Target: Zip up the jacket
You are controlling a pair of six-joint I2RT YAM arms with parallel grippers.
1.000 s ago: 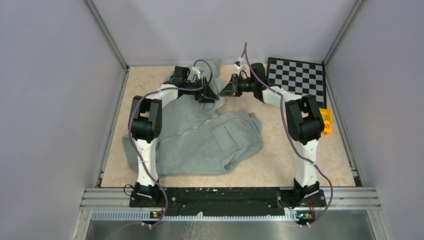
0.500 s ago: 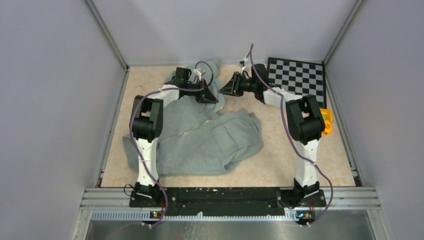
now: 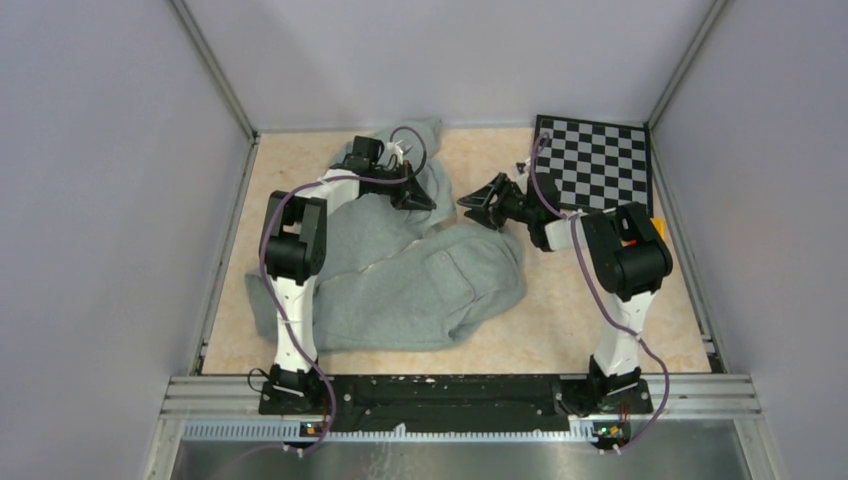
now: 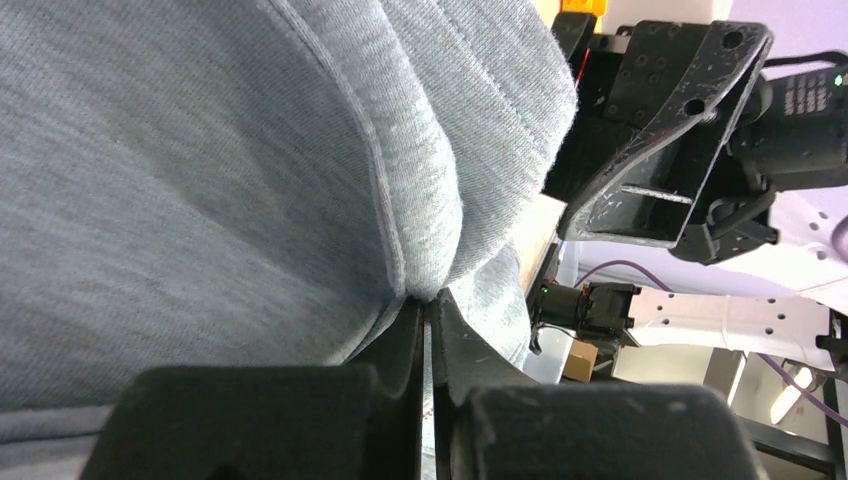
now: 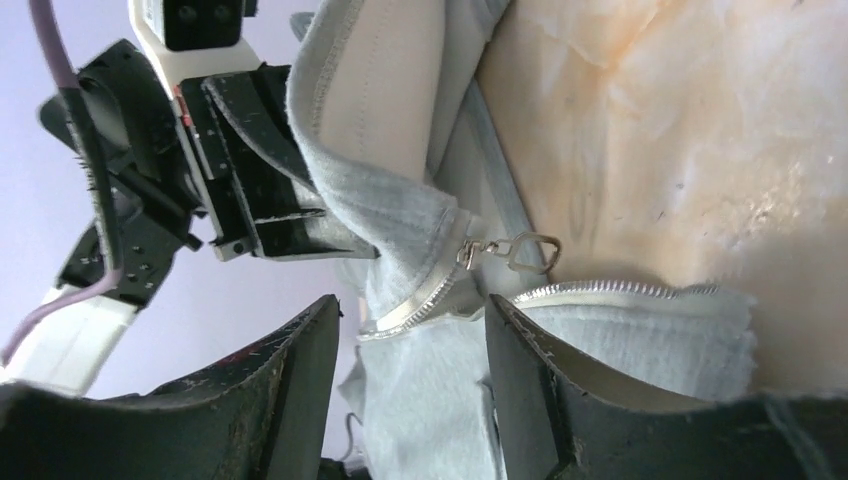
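The light-grey fleece jacket (image 3: 420,285) lies crumpled across the middle of the table, its collar end towards the back. My left gripper (image 3: 418,198) is shut on a fold of the jacket's fabric (image 4: 430,250) near the collar and holds it raised. My right gripper (image 3: 472,207) stands open just right of that spot, touching nothing. In the right wrist view its fingers (image 5: 545,390) frame the pale zipper (image 5: 600,292), whose two sides part just past the fingers. The metal pull (image 5: 525,250) hangs loose beyond the fingertips, with the left gripper (image 5: 270,190) behind it.
A black-and-white checkerboard (image 3: 595,160) lies flat at the back right corner. Grey walls with metal rails (image 3: 225,250) enclose the table on three sides. The arm bases sit on a black bar (image 3: 445,390) at the near edge.
My right gripper has opened and drawn back to the right and nearer, away from the collar. My left gripper has shut on the fabric and stayed about where it was.
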